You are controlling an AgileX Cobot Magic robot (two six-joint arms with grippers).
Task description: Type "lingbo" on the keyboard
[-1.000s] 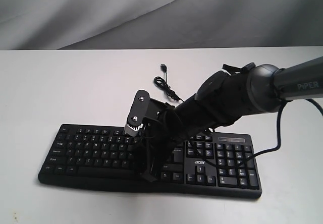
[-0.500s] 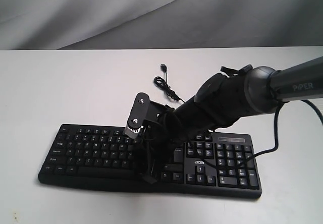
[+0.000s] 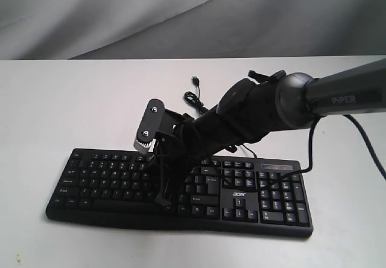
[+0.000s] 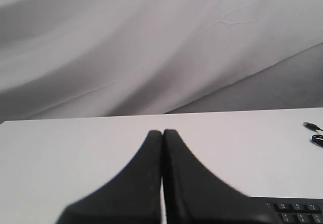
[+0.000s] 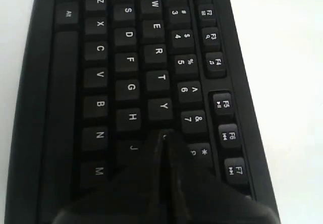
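The black keyboard (image 3: 102, 177) lies across the front of the white table, its acer logo (image 3: 233, 193) beside the number pad. My right gripper (image 3: 164, 203) reaches in from the right and points down over the letter keys, shut and empty. In the right wrist view its tips (image 5: 164, 134) sit just past the Y key (image 5: 162, 106), between J and 8; whether they touch a key I cannot tell. My left gripper (image 4: 162, 131) is shut and empty over bare table, with a corner of the keyboard (image 4: 298, 211) at its side.
The keyboard's thin cable (image 3: 198, 103) lies coiled behind it, ending in a USB plug (image 3: 195, 80). A grey cloth backdrop (image 3: 181, 14) hangs behind the table. The right arm's own cable (image 3: 313, 153) droops over the number pad.
The right arm has swung to the left along the keyboard, carrying the shut gripper from the keys near the right of the letter block toward the middle.
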